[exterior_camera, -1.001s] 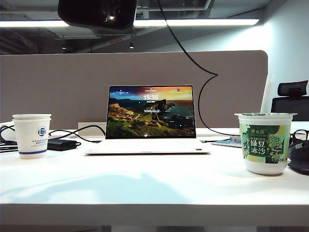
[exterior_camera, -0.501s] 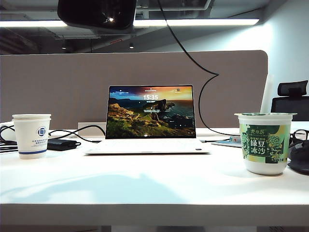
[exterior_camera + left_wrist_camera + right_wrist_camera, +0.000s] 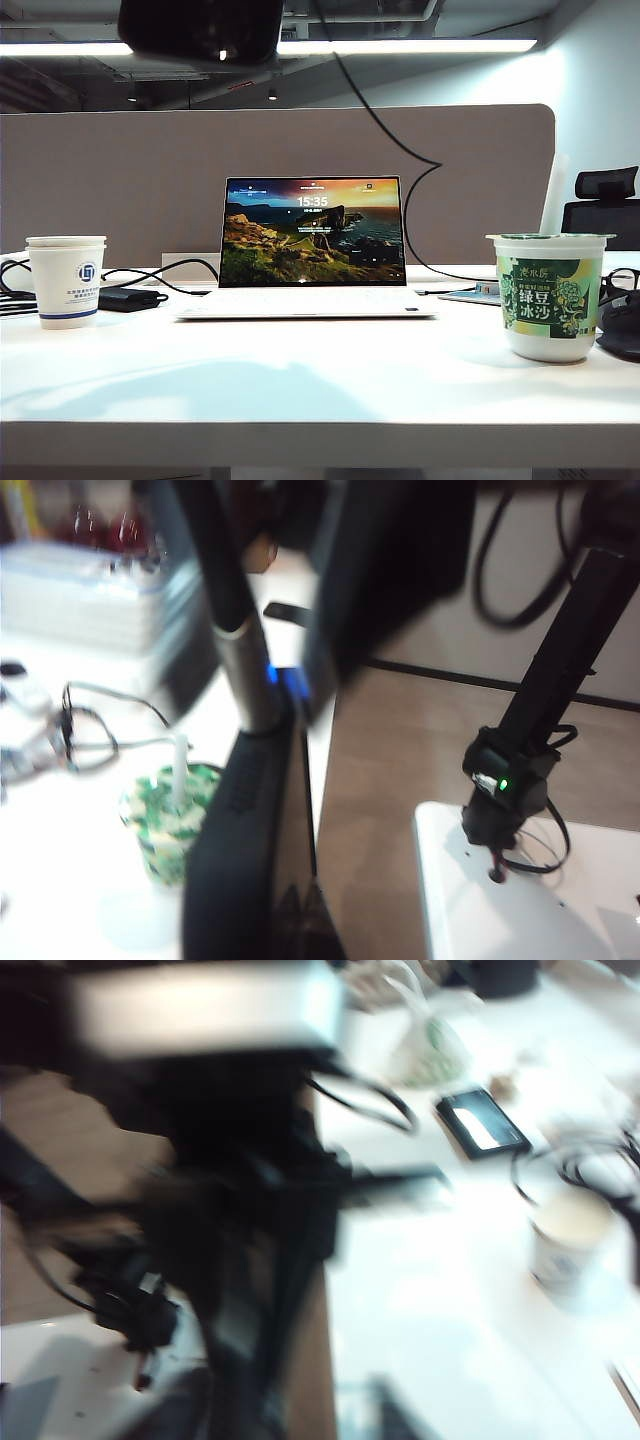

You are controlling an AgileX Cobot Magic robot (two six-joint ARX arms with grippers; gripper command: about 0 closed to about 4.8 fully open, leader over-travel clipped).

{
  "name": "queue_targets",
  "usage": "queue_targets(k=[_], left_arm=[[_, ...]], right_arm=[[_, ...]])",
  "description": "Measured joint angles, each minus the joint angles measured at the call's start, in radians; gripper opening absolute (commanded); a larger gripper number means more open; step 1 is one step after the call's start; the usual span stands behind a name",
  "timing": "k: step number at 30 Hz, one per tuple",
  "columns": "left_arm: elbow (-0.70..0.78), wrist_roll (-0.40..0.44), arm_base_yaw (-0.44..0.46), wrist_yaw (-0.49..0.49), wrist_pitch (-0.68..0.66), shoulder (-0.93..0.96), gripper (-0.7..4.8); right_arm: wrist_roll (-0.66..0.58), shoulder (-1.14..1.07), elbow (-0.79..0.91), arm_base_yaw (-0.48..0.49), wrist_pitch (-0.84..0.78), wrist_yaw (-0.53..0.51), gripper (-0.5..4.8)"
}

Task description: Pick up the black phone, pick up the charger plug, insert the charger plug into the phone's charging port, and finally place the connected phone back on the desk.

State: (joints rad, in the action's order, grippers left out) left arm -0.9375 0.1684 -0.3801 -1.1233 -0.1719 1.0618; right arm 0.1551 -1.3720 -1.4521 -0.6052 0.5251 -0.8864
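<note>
Cable (image 3: 400,140) swung vs. half a sec ago, right wrist view smeared. L gripper (image 3: 262,880) clenched, apparently on phone (image 3: 300,820), above desk (image 3: 320,400). Plug (image 3: 248,680) looks seated. R gripper (image 3: 300,1190) alongside: can't tell state. Prob. set-down next.

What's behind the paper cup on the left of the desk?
Behind the paper cup lie a black power brick and black cables running toward the laptop. Anything directly behind the cup is hidden.

Two cups (image 3: 65,281), one laptop (image 3: 312,248), seemingly.
</note>
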Motion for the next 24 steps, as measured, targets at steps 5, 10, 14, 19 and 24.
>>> queue_targets(k=[5,10,14,19,24], left_arm=[[0.0,0.006,0.001,0.011,0.014,0.001,-0.06],[0.0,0.014,-0.003,0.131,0.001,0.0,-0.06],[0.0,-0.01,-0.001,0.306,-0.005,0.007,-0.06],[0.0,-0.117,-0.002,0.369,0.026,0.143,-0.06],[0.0,-0.195,-0.001,0.41,0.096,0.351,-0.06]], right_arm=[[-0.004,0.036,0.002,0.024,0.022,0.078,2.97],[-0.004,0.098,-0.002,0.058,0.01,0.156,2.25],[-0.004,0.139,-0.001,0.067,0.055,0.317,-0.01],[-0.002,0.148,-0.001,0.068,0.134,0.52,-0.01],[-0.017,0.148,-0.001,0.067,0.147,0.526,-0.01]])
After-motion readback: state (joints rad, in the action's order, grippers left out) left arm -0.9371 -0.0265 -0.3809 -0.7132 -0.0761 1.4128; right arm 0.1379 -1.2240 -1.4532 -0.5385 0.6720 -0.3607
